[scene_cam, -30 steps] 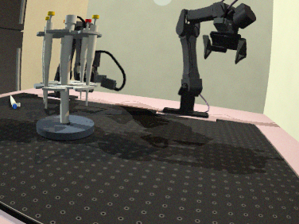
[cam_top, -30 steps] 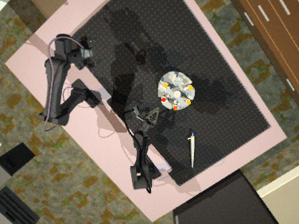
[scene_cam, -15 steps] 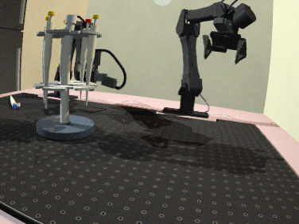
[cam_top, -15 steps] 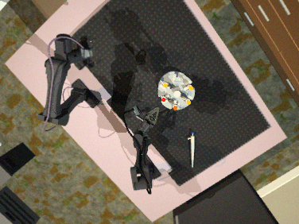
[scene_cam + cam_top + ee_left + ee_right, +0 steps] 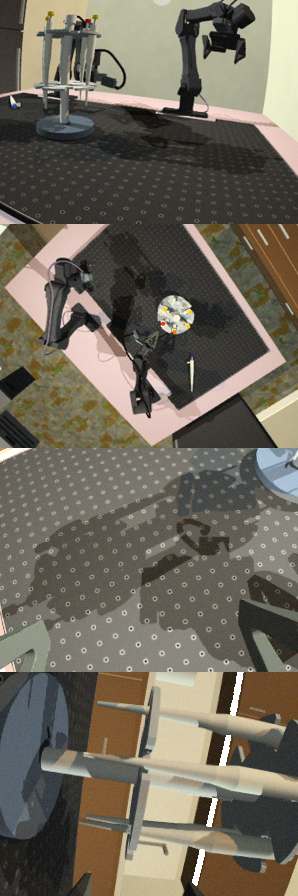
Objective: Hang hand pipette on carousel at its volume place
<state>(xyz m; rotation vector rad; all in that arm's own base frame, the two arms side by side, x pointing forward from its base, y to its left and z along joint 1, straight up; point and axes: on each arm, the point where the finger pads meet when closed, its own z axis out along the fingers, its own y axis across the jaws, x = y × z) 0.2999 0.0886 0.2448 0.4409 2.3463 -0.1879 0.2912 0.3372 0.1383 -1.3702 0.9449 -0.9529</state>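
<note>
Pipette flat, well apart from carousel.
</note>
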